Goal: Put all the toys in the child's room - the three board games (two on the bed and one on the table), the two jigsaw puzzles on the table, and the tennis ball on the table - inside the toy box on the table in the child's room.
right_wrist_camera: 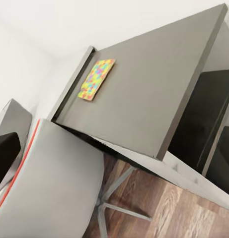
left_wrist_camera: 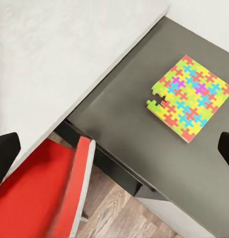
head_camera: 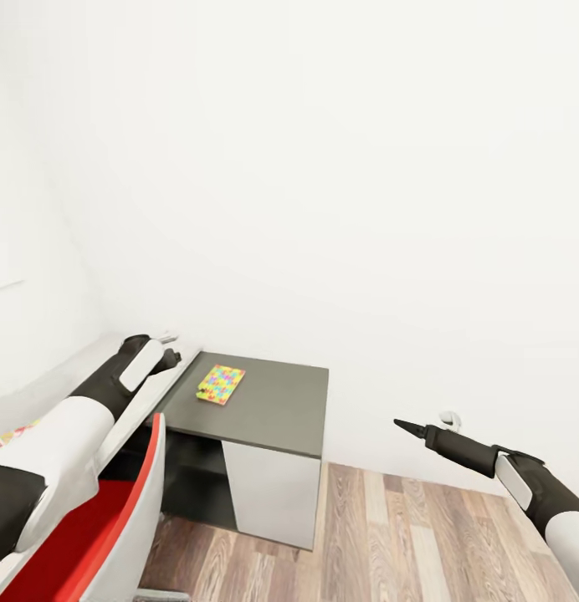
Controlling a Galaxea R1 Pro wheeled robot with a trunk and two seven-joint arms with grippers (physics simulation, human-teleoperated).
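A flat square jigsaw puzzle [head_camera: 221,384] is lying on the matte dark grey cabinet [head_camera: 273,410]. The left gripper [left_wrist_camera: 114,148] is hovering with fingers spread, released. The right gripper [head_camera: 407,427] is pointing forward; I cannot tell its finger state.

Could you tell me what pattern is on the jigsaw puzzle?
Interlocking pieces in yellow, green, pink, blue and orange cover the jigsaw puzzle; the left wrist view shows it best.

Head cam high, facing corner, both wrist cams nearer, all share jigsaw puzzle [head_camera: 221,384] on dark cabinet [head_camera: 273,410]

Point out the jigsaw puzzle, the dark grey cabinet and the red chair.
jigsaw puzzle [left_wrist_camera: 191,96]: left wrist view, middle of its patterned face.
dark grey cabinet [head_camera: 273,410]: head view, bare part of its top.
red chair [head_camera: 80,535]: head view, red seat surface.
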